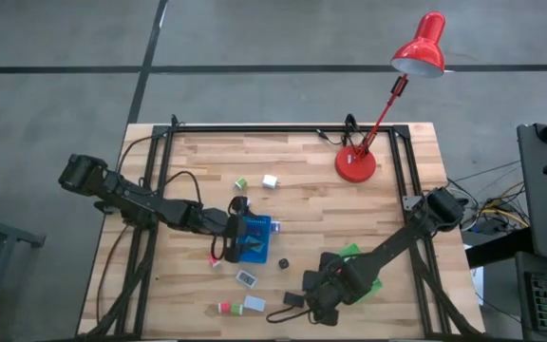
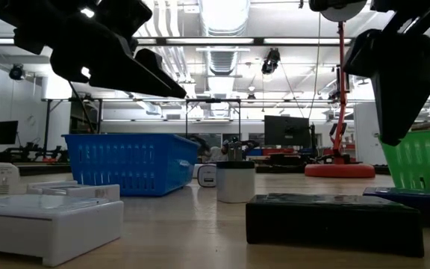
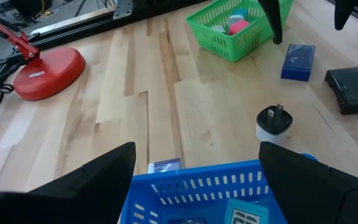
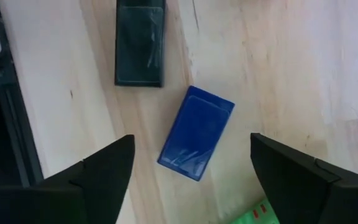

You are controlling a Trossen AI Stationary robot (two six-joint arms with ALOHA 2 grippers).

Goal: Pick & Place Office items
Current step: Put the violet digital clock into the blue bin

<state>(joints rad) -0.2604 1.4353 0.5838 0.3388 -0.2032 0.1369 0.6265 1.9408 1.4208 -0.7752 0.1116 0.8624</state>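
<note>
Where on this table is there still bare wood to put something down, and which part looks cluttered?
Bare wood lies along the far edge, between the small white block and the red desk lamp's round base, and at the left near corner. Most clutter sits along the near edge, between the blue plastic basket and green plastic basket, where small items lie scattered.

Right gripper (image 4: 191,171) hovered above the bench (image 4: 278,74) with fingers (image 4: 107,171) spread wide. Navy box (image 4: 196,132) lay flat on the wood, in the gap between the fingers, angled to the planks, not touched by either. Black box (image 4: 140,42) lay flat near it, farther from the gripper, close to the bench edge, the two boxes apart. Dark frame rail (image 4: 5,93) ran along that edge. A bit of green tray (image 4: 260,208) showed beside one finger.
</note>
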